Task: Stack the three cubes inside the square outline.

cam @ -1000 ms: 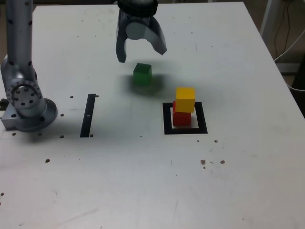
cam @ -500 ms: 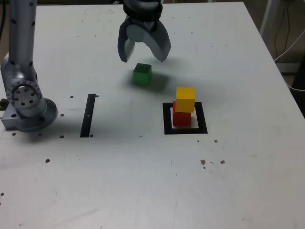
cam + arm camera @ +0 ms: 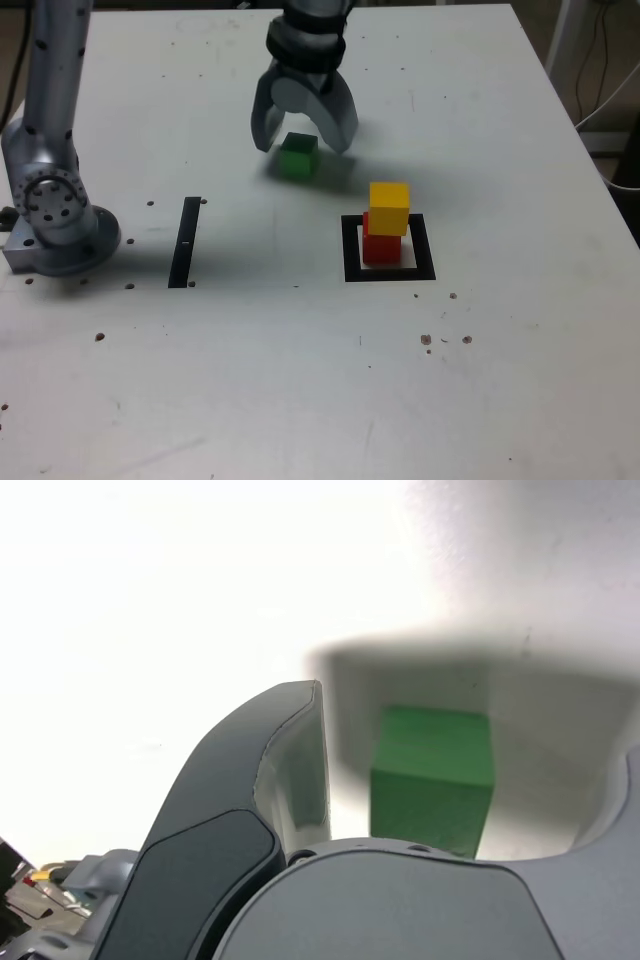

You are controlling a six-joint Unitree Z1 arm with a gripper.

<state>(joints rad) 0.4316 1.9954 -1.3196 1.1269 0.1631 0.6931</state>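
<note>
A green cube (image 3: 297, 157) rests on the white table, up and to the exterior view's left of the square outline (image 3: 390, 249). Inside that outline stands a red cube (image 3: 381, 243) with a yellow cube (image 3: 389, 208) on top, slightly askew. My gripper (image 3: 303, 140) hangs open just over the green cube, its two grey fingers straddling it on either side without touching. In the wrist view the green cube (image 3: 433, 777) sits in the gap between the fingers (image 3: 270, 780).
The arm's grey base (image 3: 55, 215) stands at the exterior view's left edge. A thin black strip (image 3: 185, 241) lies between the base and the outline. Cables (image 3: 600, 90) hang beyond the table's right edge.
The gripper has come down and towards the green cube, from above and behind it to straddling it. The cubes have not moved.
</note>
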